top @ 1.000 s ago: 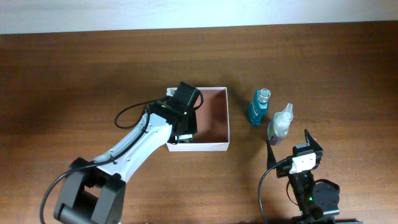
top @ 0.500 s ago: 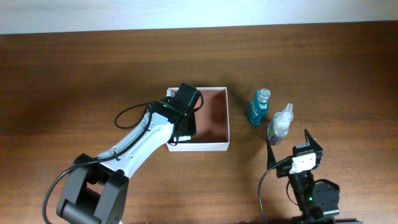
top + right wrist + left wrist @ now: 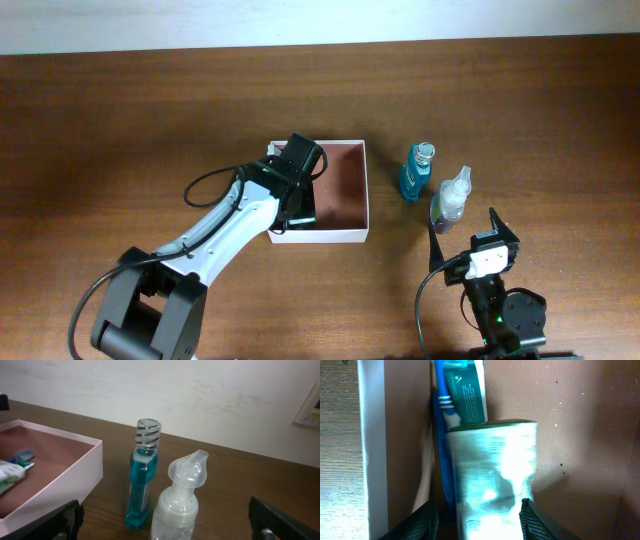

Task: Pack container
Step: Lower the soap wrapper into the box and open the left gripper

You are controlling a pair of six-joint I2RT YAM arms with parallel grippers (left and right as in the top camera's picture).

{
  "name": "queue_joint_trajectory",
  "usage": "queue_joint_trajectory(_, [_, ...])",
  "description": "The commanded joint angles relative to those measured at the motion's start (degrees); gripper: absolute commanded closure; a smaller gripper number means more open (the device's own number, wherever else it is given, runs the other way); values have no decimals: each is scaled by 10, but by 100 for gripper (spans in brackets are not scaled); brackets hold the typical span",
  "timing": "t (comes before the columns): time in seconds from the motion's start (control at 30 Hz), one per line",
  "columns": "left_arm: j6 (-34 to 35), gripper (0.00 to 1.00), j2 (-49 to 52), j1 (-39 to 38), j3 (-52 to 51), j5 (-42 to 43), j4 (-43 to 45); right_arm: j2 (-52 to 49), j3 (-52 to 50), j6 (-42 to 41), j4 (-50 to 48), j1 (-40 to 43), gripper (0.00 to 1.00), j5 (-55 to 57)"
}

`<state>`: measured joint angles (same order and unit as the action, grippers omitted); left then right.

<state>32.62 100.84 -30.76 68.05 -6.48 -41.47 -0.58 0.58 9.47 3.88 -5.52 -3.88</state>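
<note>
The container (image 3: 368, 190), a shallow white-walled box with a reddish-brown inside, sits mid-table. My left gripper (image 3: 300, 205) reaches down into its left side. In the left wrist view the jaws (image 3: 479, 522) stand either side of a silvery green pack (image 3: 492, 470) lying on the container floor (image 3: 580, 435). A dark gap shows between the left finger and the pack. A blue toothbrush (image 3: 440, 435) lies along the white wall (image 3: 372, 435). My right gripper (image 3: 468, 238) is wide open in front of a clear pump bottle (image 3: 180, 500) and grips nothing.
A blue mouthwash bottle (image 3: 415, 172) stands upright right of the container, with the clear pump bottle (image 3: 451, 197) just beside it. From the right wrist, the mouthwash bottle (image 3: 142, 480) stands between the pump bottle and the container wall (image 3: 75, 475).
The left jaws have spread a little around the pack. Both arms and the bottles stay where they were.
</note>
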Motion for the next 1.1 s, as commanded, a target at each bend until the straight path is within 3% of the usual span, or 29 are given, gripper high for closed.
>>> queue_joint_trajectory(0.0, [3, 46, 7, -2, 14, -9, -2, 4, -3, 2, 3, -5, 2, 5])
queue_joint_trajectory(0.17, [3, 56, 7, -2, 34, -8, -8, 4, -3, 2, 3, -5, 2, 5])
queue_joint_trajectory(0.33, [-22, 66, 3, -2, 112, -9, -77, 4, -3, 2, 3, -5, 1, 5])
queue_joint_trajectory(0.4, [-29, 78, 2, -2, 139, -19, -107, 4, -3, 2, 3, -5, 2, 5])
queue_joint_trajectory(0.47, [-29, 99, 1, -2, 153, -50, -131, 4, -3, 2, 3, -5, 2, 5])
queue_joint_trajectory(0.6, [-29, 100, 1, 0, 155, -110, -166, 4, -3, 2, 3, -5, 2, 5])
queue_joint_trajectory(1.07, [-22, 99, 1, 45, 150, -111, -205, 4, -3, 2, 3, -5, 2, 5])
